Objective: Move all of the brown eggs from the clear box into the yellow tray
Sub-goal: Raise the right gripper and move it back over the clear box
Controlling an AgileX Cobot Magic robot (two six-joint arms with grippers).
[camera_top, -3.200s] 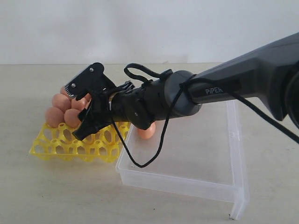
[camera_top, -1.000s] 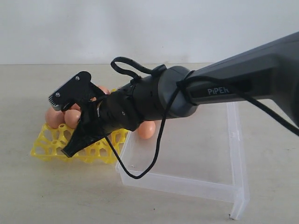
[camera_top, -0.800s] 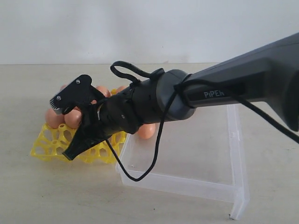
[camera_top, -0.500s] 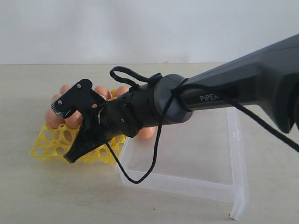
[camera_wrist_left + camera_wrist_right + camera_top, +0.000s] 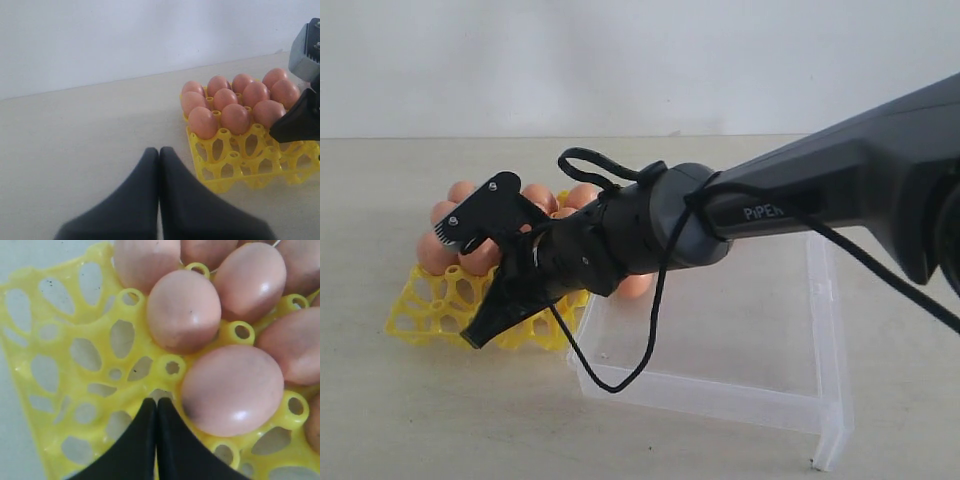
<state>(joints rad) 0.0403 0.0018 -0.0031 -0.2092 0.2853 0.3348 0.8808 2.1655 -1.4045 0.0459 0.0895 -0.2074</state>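
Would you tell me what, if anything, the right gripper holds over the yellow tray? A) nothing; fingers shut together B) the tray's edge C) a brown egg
A: the right gripper is shut with nothing between its fingers, over the yellow tray.

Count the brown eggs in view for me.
12. Eleven brown eggs sit in the yellow tray, in rows of four, four and three. One egg lies in the clear box, partly behind the right arm. The right gripper may hide others.
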